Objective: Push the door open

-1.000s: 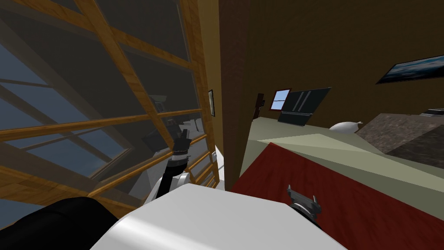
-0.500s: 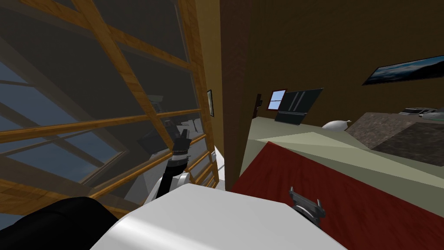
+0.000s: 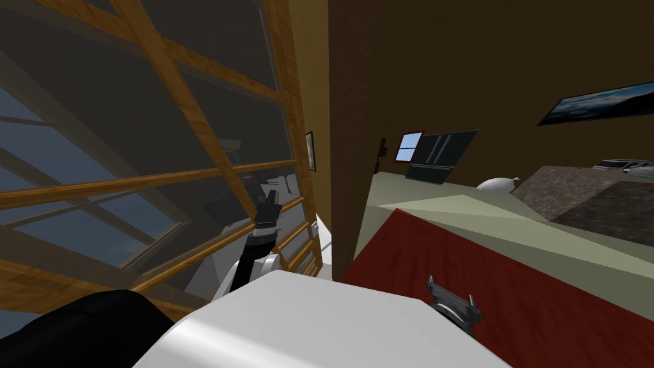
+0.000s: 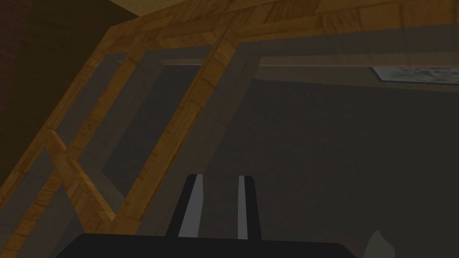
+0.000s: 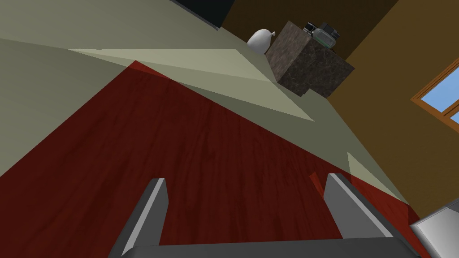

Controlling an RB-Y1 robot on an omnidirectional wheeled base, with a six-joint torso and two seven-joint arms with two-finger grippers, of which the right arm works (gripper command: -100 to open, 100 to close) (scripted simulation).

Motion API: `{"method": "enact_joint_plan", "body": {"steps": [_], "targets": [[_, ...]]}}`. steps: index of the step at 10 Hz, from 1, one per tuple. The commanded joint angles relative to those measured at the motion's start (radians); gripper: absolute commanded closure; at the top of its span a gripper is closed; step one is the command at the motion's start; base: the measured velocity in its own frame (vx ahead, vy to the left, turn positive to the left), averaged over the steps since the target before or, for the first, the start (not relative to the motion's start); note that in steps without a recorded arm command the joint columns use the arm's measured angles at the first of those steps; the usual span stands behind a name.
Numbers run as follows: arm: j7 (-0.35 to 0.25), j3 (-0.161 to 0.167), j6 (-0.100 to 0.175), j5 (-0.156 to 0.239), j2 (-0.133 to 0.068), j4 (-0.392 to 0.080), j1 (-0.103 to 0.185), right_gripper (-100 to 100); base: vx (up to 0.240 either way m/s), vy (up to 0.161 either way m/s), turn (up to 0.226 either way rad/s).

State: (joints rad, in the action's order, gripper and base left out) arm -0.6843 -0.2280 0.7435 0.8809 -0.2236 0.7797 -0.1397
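Note:
The door [image 3: 159,128] is a tall wooden frame with glass panes, standing to my left and swung well away from the dark brown jamb [image 3: 348,128]. My left gripper [image 3: 272,193] is raised against it at a lower pane, beside a wooden bar. In the left wrist view its two fingers stand partly open, with nothing between them, with the left gripper [image 4: 219,183] pointing at the glass next to the door's wooden bars [image 4: 197,98]. My right gripper [image 3: 450,289] hangs low over a red rug [image 3: 511,287]; the right gripper [image 5: 244,188] is open and empty.
Past the jamb lies a room with a pale green floor [image 3: 447,204]. A dark stone-like block [image 3: 587,198] and a white bag [image 3: 498,184] stand at its far side, with a dark panel [image 3: 441,153] against the back wall.
My head camera has shifted a little, so the far room sits slightly differently. The left gripper stays at the same spot on the door; the right gripper sits a touch lower.

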Motion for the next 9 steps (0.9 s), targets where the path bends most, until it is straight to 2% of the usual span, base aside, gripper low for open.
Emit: {"method": "enact_joint_plan", "body": {"steps": [1, 9], "targets": [[0.000, 0.000, 0.000, 0.000, 0.000, 0.000, 0.000, -100, 0.001, 0.017, -0.030], [-0.001, -0.002, 0.003, 0.004, 0.001, 0.001, -0.002, -100, 0.000, 0.007, -0.004]]}}
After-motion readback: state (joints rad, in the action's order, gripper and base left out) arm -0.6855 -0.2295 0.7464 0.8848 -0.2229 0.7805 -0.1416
